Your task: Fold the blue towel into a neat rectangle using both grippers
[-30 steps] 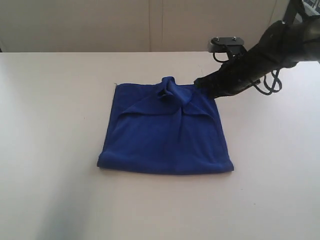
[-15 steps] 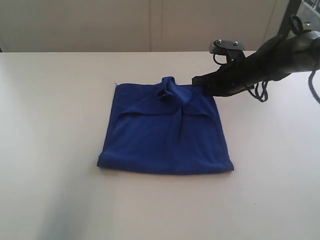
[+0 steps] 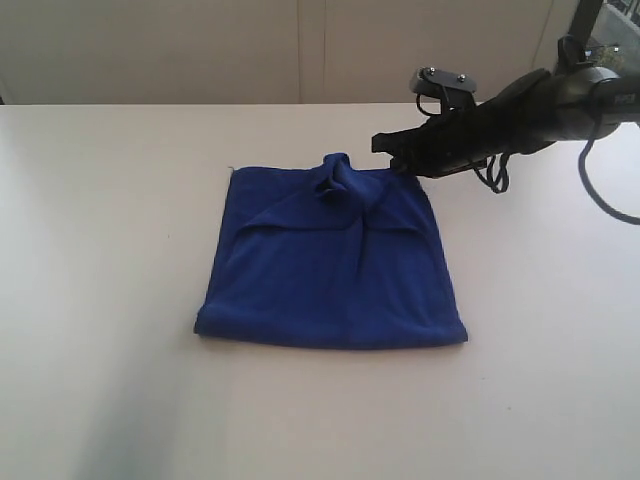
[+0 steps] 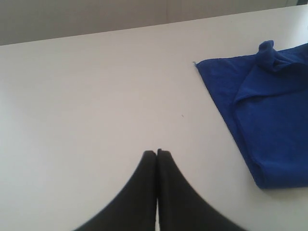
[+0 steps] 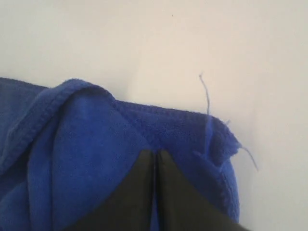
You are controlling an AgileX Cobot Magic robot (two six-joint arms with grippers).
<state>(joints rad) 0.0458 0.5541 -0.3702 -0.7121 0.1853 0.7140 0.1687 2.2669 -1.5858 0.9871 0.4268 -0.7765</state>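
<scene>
Now that the right hand has lowered towards the deep-blue microfibre towel, fingers together and empty, its bunched ridge remains.

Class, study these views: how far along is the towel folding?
Done: the blue towel lies folded over, roughly square. In hand: the right gripper, jaws together, hovers at its far corner, apparently gripping nothing; the left gripper sits shut over the table, off the towel. Left: a bunched lump on the far edge needs flattening.
</scene>
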